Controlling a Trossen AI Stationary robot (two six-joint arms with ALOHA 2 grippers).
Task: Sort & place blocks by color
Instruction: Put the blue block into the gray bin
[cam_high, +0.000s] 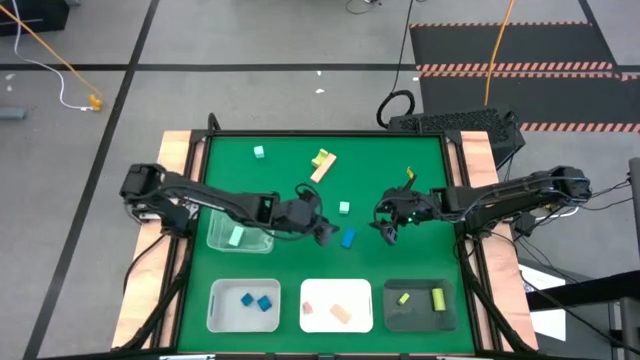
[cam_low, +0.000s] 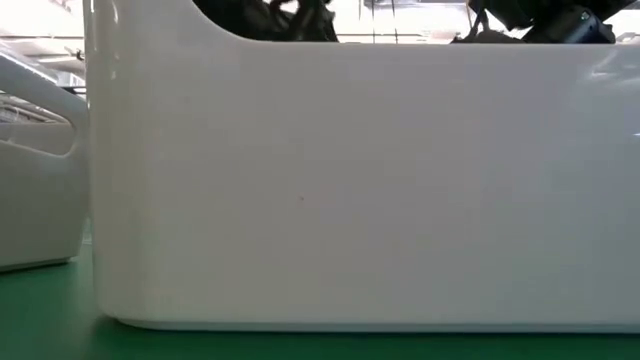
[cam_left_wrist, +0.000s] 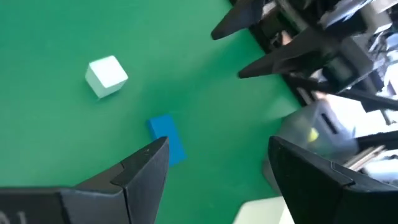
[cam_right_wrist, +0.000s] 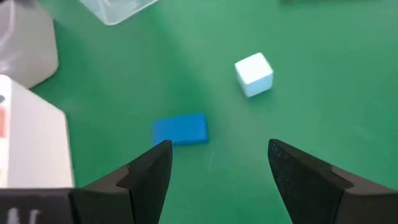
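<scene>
Your high view looks straight down; your low view is blocked by a white tray (cam_low: 350, 190); both wrist views closely share the blue block (cam_left_wrist: 166, 138).

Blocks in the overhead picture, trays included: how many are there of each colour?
Blue blocks: 3
Mint blocks: 3
Tan blocks: 3
Yellow-green blocks: 4
Total: 13
</scene>
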